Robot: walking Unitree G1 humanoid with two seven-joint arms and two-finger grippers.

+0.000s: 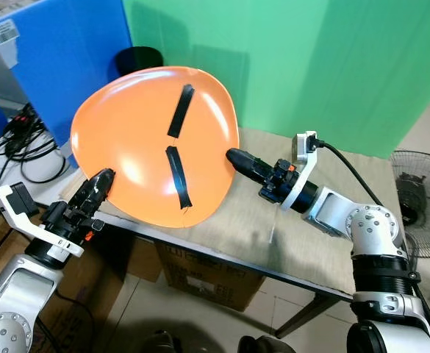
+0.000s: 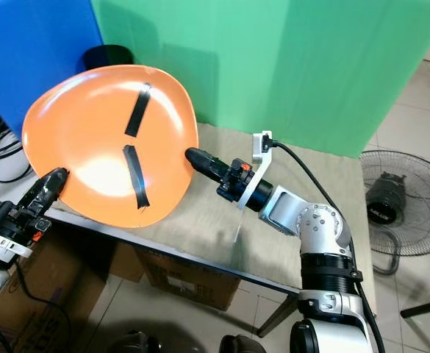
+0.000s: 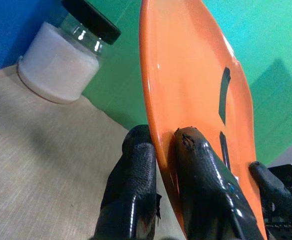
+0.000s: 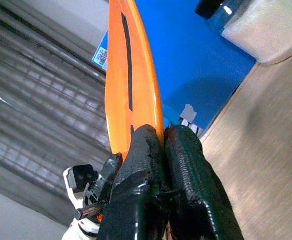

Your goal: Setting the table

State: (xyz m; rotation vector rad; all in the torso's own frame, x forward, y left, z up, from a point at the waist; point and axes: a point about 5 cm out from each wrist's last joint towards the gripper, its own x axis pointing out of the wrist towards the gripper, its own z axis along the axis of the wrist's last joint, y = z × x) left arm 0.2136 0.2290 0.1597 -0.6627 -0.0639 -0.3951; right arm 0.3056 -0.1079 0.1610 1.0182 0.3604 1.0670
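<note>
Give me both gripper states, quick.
Left gripper: closed on the orange plate's rim.
Right gripper: closed on the opposite rim of the same plate.

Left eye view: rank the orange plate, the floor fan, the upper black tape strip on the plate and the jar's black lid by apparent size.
1. orange plate, held up near the camera, which inflates it
2. floor fan, cut by the frame edge
3. jar's black lid and upper black tape strip: too alike to rank, with the lid partly hidden behind the plate
</note>
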